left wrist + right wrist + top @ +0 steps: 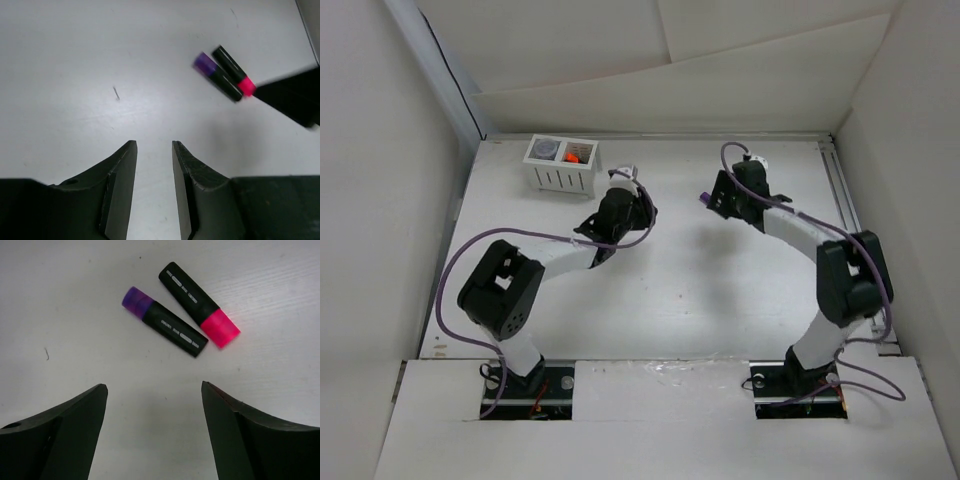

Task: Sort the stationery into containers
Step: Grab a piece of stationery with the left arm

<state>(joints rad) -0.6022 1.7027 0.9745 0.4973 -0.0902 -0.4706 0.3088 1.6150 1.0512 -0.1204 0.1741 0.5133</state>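
Note:
Two black highlighters lie side by side on the white table, one with a purple cap and one with a pink cap. My right gripper hovers just short of them, jaws wide open and empty. My left gripper points at the bare table with a narrow empty gap between its jaws; both highlighters lie ahead to its right. The white two-compartment organiser stands at the back left. It holds a round roll in the left cell and an orange piece in the right cell.
White walls enclose the table on the left, back and right. A metal rail runs along the right edge. The right gripper's black body shows in the left wrist view beside the pink cap. Both arm bases sit at the near edge.

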